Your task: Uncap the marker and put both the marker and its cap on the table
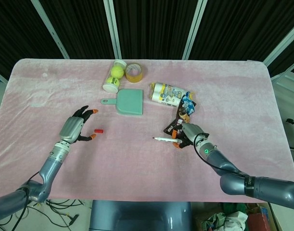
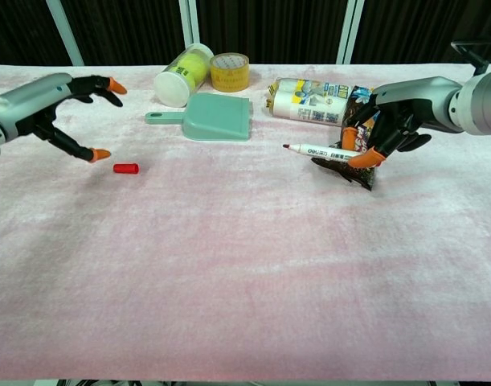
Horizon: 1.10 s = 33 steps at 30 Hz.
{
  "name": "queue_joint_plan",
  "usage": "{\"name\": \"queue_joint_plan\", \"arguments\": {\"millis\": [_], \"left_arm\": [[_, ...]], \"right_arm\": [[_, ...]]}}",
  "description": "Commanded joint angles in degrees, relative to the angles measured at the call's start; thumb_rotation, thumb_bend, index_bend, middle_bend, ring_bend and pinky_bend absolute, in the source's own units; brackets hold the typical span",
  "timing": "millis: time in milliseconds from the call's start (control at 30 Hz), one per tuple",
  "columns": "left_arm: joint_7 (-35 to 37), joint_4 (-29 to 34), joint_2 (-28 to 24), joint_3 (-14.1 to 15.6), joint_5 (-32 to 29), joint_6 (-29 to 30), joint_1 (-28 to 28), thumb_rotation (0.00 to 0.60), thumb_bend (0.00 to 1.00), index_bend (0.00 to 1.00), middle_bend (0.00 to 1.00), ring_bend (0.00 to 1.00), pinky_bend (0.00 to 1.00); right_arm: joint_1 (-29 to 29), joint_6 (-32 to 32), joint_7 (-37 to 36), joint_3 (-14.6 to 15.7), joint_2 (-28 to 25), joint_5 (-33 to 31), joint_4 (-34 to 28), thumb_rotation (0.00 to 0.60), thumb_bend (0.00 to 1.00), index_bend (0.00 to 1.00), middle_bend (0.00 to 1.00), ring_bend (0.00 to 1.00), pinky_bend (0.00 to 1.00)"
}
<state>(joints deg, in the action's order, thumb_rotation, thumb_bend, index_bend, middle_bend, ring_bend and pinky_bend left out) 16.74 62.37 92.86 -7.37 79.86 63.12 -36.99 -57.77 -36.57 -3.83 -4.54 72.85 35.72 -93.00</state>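
Observation:
The red cap [image 1: 99, 130] [image 2: 126, 168] lies on the pink tablecloth, just right of my left hand [image 1: 78, 127] [image 2: 72, 112]. That hand hovers beside it with fingers spread and nothing in them. The white uncapped marker [image 1: 165, 139] [image 2: 319, 149] points its tip to the left and is pinched at its rear end by my right hand [image 1: 189, 133] [image 2: 383, 127]. The marker sits low over the cloth, in front of a dark snack packet [image 1: 176, 126] [image 2: 351, 167].
At the back stand a teal dustpan [image 1: 127, 102] [image 2: 213, 117], a tube with a tennis ball [image 1: 114, 76] [image 2: 183, 74], a tape roll [image 1: 134, 71] [image 2: 229, 71] and a white wrapped pack [image 1: 167, 92] [image 2: 309, 100]. The table's front edge [image 1: 137, 198] runs below both arms.

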Motion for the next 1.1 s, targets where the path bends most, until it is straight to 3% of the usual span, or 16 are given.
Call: {"name": "queue_joint_plan", "arguments": {"millis": [33,167,300,533,700,933,1100], "left_arm": [[-4.28,10.46,-7.33,-3.17,0.72,5.01,0.59,0.600,0.20,0.15,0.18,0.00,0.10],[-8.76,20.22,-14.17,-4.18,0.64,6.42,1.59,0.600,0.20,0.16,0.18,0.00,0.09],[-10.63,26.01,-18.58,-4.39,0.02,6.99,2.85,0.600,0.20,0.16,0.18,0.00,0.08],[-10.68,28.54,-21.49,-4.29,-0.78,7.77,4.51,0.600,0.20,0.16,0.18,0.00,0.07],[-10.38,28.01,-21.86,-4.34,0.02,8.68,4.90,0.600,0.20,0.16,0.18,0.00,0.07],[-10.03,28.01,-22.48,-4.23,1.05,9.14,5.17,0.600,0.20,0.15,0.18,0.00,0.06],[-11.64,27.43,-22.15,-4.14,1.91,10.11,5.33,0.600,0.20,0.15,0.18,0.00,0.05]], "right_arm": [[0.18,-0.12,-0.45,-0.54,0.80,-0.87,0.65,0.600,0.43,0.86,1.00,1.00,1.00],[0.15,0.21,-0.03,-0.59,2.36,-1.14,1.45,0.600,0.41,0.86,1.00,1.00,1.00],[0.06,-1.42,1.11,-0.90,4.58,-1.06,2.74,0.600,0.41,0.86,1.00,1.00,1.00],[-0.09,-4.68,4.20,-0.66,8.34,-2.12,4.95,0.600,0.39,0.86,1.00,1.00,1.00],[-0.26,-7.15,8.64,1.22,11.92,-3.64,7.54,0.600,0.35,0.84,1.00,1.00,1.00],[0.02,-7.19,11.16,1.06,14.28,-5.83,8.68,0.600,0.32,0.69,1.00,1.00,1.00],[0.28,-5.81,11.28,0.09,14.41,-6.42,8.40,0.600,0.31,0.51,1.00,1.00,1.00]]}}
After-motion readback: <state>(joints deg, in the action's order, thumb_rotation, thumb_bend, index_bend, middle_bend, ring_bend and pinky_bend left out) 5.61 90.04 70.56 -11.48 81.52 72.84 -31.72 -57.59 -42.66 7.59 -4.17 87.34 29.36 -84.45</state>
